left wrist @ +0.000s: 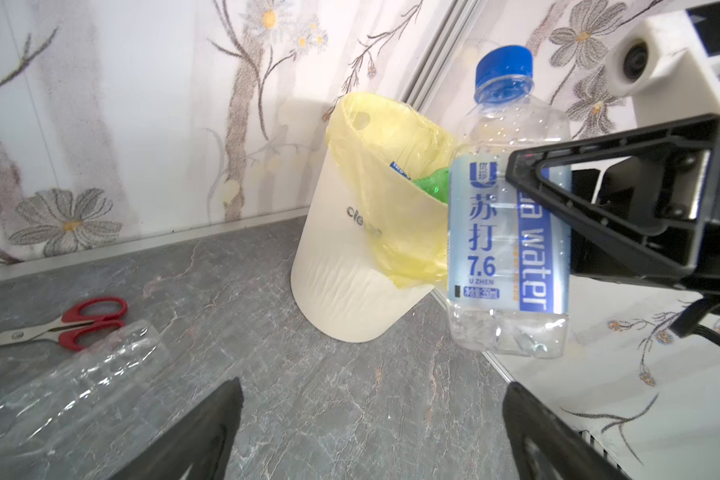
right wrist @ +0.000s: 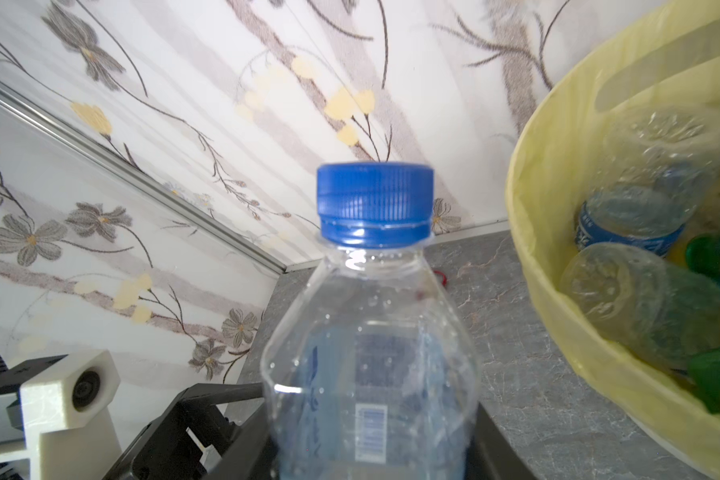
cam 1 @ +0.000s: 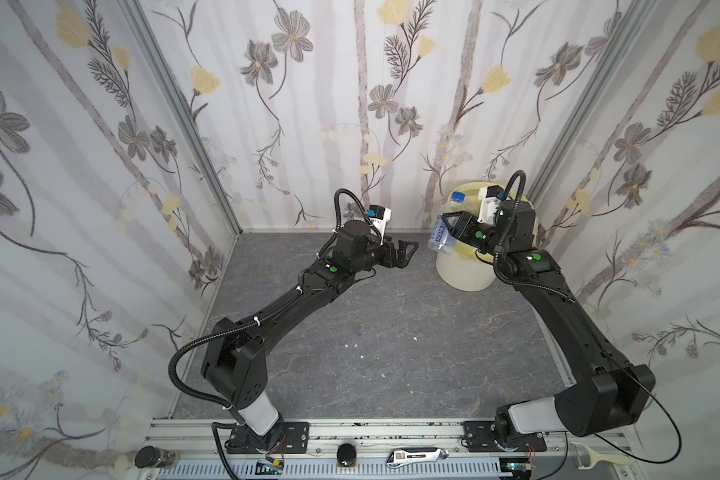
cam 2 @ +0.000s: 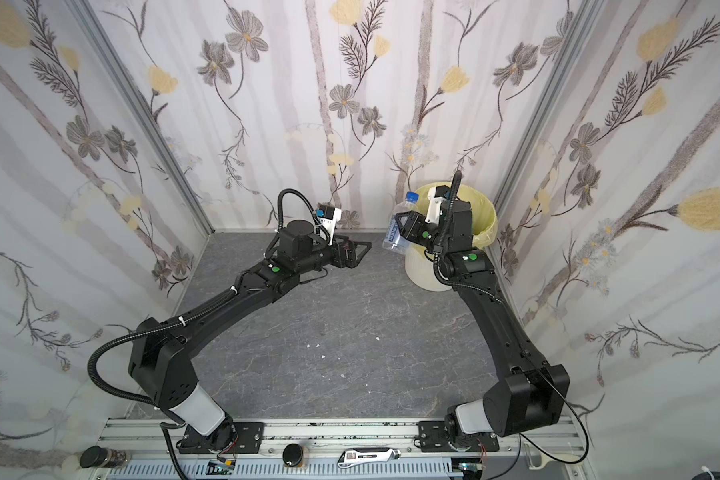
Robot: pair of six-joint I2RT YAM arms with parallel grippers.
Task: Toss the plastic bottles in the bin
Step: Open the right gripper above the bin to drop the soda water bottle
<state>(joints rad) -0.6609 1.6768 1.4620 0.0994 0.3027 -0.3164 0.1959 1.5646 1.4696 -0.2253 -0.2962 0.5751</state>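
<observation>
My right gripper is shut on a clear plastic bottle with a blue cap and a blue label. It holds the bottle upright in the air, just outside the left side of the bin's rim. The bin is white with a pale yellow bag and stands in the back right corner. Several bottles lie inside it, clear and green ones. My left gripper hangs open and empty above the floor, left of the held bottle. A crushed clear bottle lies on the floor in the left wrist view.
Red-handled scissors lie on the grey floor beside the crushed bottle. Flowered walls close in the back and both sides. On the front rail sit a black jar, a knob, a utility knife and a peeler.
</observation>
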